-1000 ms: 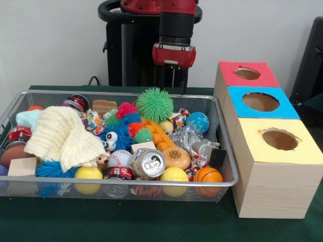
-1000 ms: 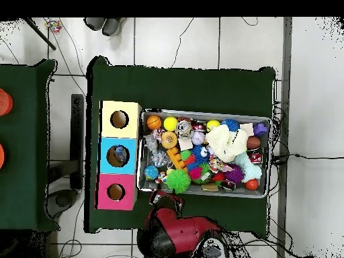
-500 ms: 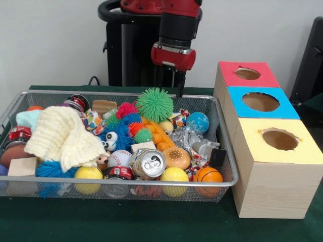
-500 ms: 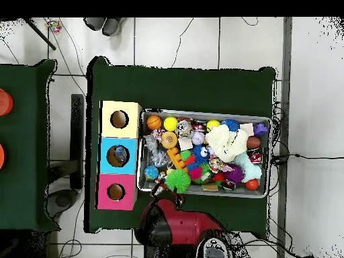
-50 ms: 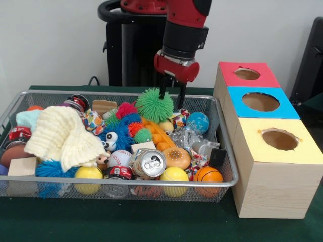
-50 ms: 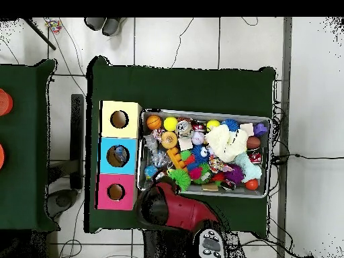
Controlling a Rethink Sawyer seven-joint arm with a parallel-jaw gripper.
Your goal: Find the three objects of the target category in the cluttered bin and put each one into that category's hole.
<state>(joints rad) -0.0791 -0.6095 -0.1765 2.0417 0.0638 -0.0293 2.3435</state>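
My gripper (image 5: 171, 97) hangs open over the far side of the wire bin (image 5: 228, 166), its fingers (image 5: 180, 99) apart with nothing between them. It is at the right edge of a green spiky ball (image 5: 153, 105). Near it lie a blue globe ball (image 5: 198, 122), a crumpled clear wrapper (image 5: 184, 136) and red and blue spiky balls (image 5: 128, 117). Three boxes with round holes stand beside the bin: red (image 5: 247, 73), blue (image 5: 260, 102), yellow (image 5: 280, 139). From overhead the arm (image 6: 164, 207) hides the gripper and part of the green spiky ball (image 6: 180, 177).
The bin also holds a cream knitted cloth (image 5: 63, 135), a drink can (image 5: 149, 163), a baseball (image 5: 119, 158), yellow balls (image 5: 174, 175), a small basketball (image 5: 208, 175) and wooden blocks (image 5: 22, 167). Green cloth (image 5: 151, 222) covers the table.
The arm has swung out over the bin; the gripper now hangs by the green spiky ball instead of behind the bin's far rim.
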